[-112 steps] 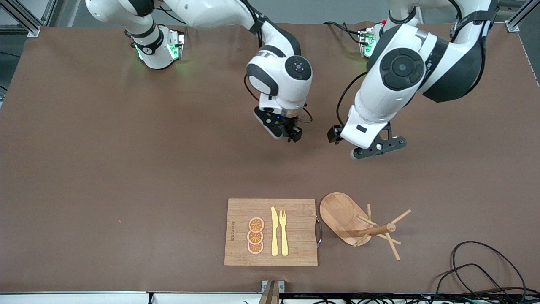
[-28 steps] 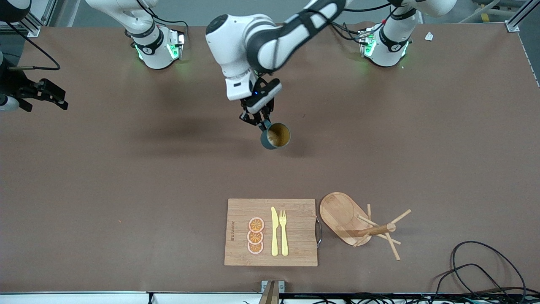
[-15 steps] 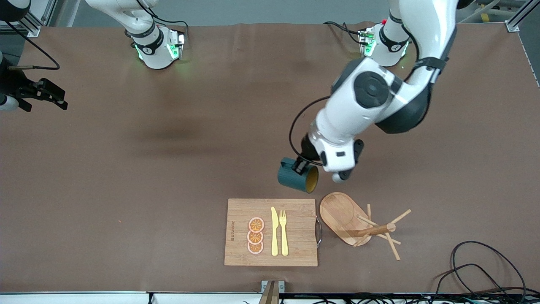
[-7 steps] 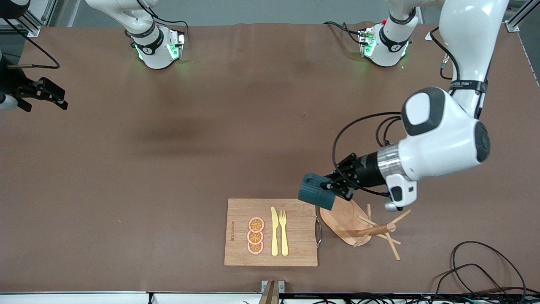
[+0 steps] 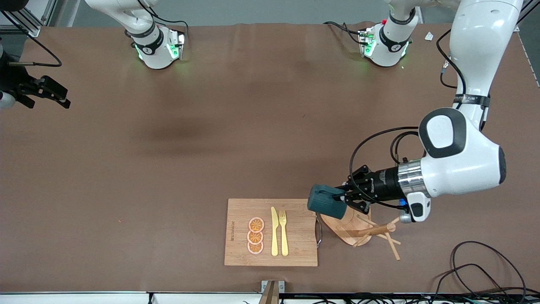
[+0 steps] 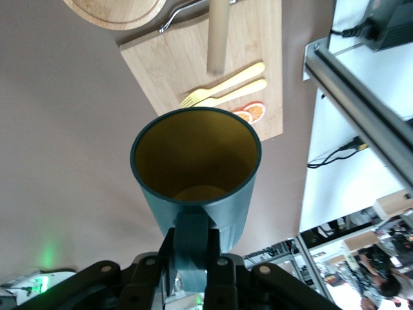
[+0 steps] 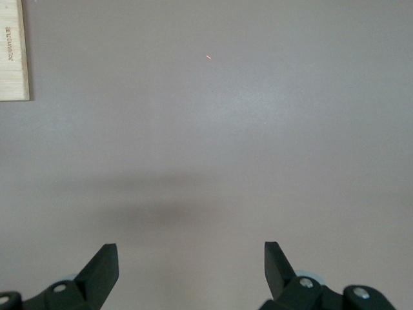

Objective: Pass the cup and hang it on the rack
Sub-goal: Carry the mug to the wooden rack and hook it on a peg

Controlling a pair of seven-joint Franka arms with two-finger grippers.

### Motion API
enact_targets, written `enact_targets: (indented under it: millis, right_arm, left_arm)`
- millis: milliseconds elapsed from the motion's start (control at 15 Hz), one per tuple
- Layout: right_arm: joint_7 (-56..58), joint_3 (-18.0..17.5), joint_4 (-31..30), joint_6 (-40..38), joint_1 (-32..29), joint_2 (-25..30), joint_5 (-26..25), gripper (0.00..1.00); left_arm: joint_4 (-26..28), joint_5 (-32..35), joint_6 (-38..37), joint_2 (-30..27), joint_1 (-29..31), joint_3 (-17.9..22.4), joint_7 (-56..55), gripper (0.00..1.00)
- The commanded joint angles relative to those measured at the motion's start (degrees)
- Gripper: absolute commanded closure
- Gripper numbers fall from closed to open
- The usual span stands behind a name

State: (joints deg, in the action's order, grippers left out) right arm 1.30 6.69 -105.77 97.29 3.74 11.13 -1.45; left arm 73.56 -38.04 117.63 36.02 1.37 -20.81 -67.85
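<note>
Teal cup (image 5: 325, 202) hangs in the air, lying on its side, held by its small handle in the left gripper (image 5: 348, 198), whose jaws are clenched on that handle. The left wrist view looks straight into the cup's yellow-orange inside (image 6: 195, 157), with the handle pinched at the gripper (image 6: 191, 258) below the body. The left arm reaches in from its base down toward the front camera's edge of the desk (image 5: 168, 169), and the cup hovers over the oval base of the rack (image 5: 346, 223), at the edge that lies beside the cutting board (image 5: 271, 232).

The rack is a light wooden mug tree with a central post and thin pegs spreading toward the left arm's end of the desk. The bamboo cutting board just beside it carries three orange slices (image 5: 255, 235), a yellow knife (image 5: 274, 231) and a yellow fork (image 5: 283, 232).

The right gripper (image 5: 44, 90) waits at the right arm's end of the desk, well apart from the cup. Its own wrist view shows its jaws spread wide and released (image 7: 192, 271) over bare brown desk, with a corner of the cutting board (image 7: 13, 51) in sight.
</note>
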Motion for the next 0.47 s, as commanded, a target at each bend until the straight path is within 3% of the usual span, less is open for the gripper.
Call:
enact_targets:
  millis: [0, 401]
  right_arm:
    - [-1.2, 0.2, 0.6, -0.9, 0.7, 0.1, 0.3, 0.00]
    - [-0.7, 0.2, 0.6, -1.0, 0.6, 0.1, 0.3, 0.00]
  left_arm:
    - [-0.3, -2.4, -0.4, -0.2, 2.9, -0.6, 1.7, 1.00]
    - [-0.2, -5.5, -0.6, 0.7, 6.6, -0.5, 4.7, 1.00]
